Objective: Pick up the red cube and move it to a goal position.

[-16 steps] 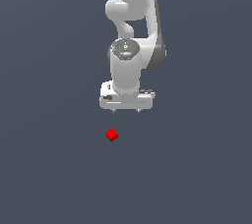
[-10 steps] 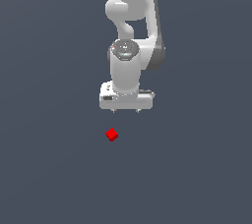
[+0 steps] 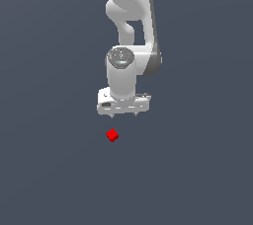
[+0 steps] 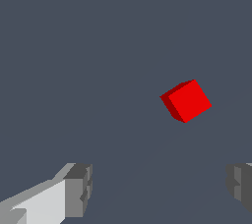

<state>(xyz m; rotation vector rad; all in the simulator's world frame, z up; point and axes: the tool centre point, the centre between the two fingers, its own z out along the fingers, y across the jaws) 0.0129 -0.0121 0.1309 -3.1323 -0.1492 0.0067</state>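
In the exterior view you see the white arm (image 3: 129,31) reaching down from the top of the picture, its wrist pointing down at the plain dark grey floor (image 3: 44,169). The claw (image 3: 125,115) hangs at its lower end with two short fingertips showing under the wide white hand, set apart from each other with nothing between them. The red cube (image 3: 112,135) lies on the floor below the claw and a little toward the exterior view's left, apart from the fingertips and turned so that a corner faces you. In the wrist view you see the claw (image 4: 160,186) spread wide, one grey finger (image 4: 78,189) at one edge and the other at the far edge. The red cube (image 4: 187,101) sits on the floor beyond the fingertips, nearer the second finger, touching neither.
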